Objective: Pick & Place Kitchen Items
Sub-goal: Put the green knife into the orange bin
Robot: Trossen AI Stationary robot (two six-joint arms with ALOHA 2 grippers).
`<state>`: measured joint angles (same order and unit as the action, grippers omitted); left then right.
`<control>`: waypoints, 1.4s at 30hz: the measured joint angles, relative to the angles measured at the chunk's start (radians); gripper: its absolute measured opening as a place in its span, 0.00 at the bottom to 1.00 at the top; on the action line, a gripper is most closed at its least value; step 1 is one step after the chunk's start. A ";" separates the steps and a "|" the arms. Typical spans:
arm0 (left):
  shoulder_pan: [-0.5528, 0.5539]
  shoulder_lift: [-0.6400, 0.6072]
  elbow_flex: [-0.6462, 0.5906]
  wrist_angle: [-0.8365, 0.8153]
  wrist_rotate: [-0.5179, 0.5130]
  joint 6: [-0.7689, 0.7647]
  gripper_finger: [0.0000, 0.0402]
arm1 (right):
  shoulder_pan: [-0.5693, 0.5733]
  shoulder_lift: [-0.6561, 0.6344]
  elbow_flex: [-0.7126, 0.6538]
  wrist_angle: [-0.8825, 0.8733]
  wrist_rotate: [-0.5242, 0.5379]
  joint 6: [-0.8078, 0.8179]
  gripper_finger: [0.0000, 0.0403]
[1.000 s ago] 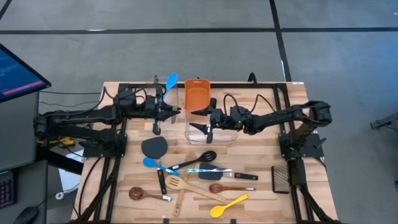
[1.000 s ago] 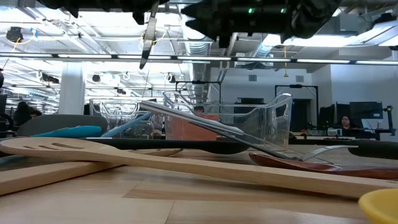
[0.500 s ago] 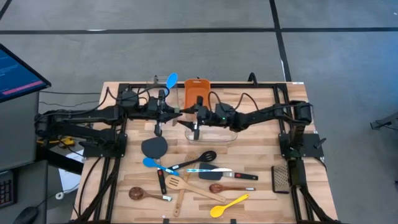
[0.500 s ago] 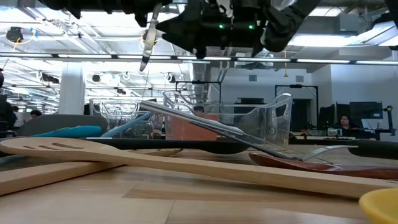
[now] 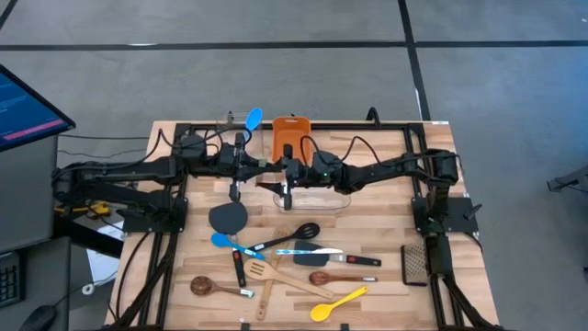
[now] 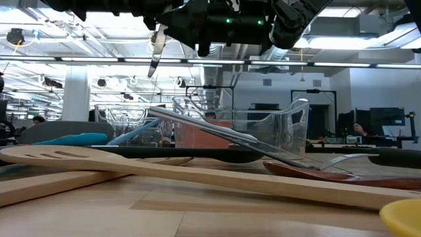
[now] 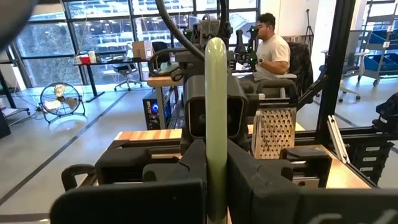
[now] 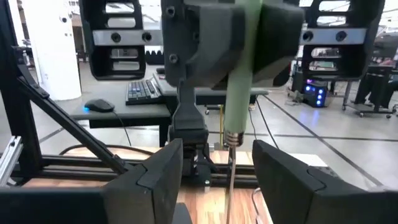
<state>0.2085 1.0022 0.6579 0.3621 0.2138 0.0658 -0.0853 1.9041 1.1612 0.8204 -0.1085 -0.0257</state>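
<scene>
Kitchen items, count by kind. One green-handled utensil [image 5: 232, 187] is in the air over the far middle of the surface [image 5: 386, 221], handle up, metal shaft hanging down. Your left gripper [image 5: 246, 165] holds it, jaws pinching the pale green handle [image 7: 216, 93]. Your right gripper [image 8: 214, 163] faces it from the right. Its jaws are spread, one finger on each side of the thin shaft below the handle, not touching it.

On the surface, near side, you have a loose heap:
- Black: three. One turner [image 5: 227, 218] at the left, one ladle [image 5: 308, 230] in the middle, one turner [image 5: 317, 259] with a red-tipped handle to the right.
- Blue: two here, a spoon [image 5: 221, 241] and a blue-handled piece [image 5: 299, 251]. A third, a blue spoon [image 5: 253, 119], stands at the far side in the left clear tub [image 5: 230, 124].
- Wood: one slotted spatula [image 5: 258, 270] and two dark spoons [image 5: 204, 286] [image 5: 322, 278]. One more pale wooden handle crosses under them; its head cannot be made out.
- Yellow: one spoon [image 5: 335, 302], nearest of all.

Containers: two clear tubs, the second [image 5: 317, 195] right of centre, and one orange bin [image 5: 289, 138] between them on the far side. One metal grater [image 5: 415, 262] lies at the right edge.
</scene>
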 joint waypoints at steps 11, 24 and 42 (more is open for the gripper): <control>0.000 0.099 0.000 0.108 0.000 -0.020 0.02 | 0.000 0.000 0.000 -0.036 0.000 0.000 0.30; 0.000 0.091 0.000 0.109 0.001 -0.019 0.02 | 0.005 0.000 -0.001 -0.060 0.002 0.000 0.13; 0.023 0.091 0.000 0.101 -0.004 -0.020 0.03 | 0.005 -0.001 -0.001 -0.081 0.043 0.053 0.00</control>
<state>0.2314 1.0931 0.6579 0.4626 0.2100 0.0456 -0.0799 1.9030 1.1606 0.7391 -0.0658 0.0269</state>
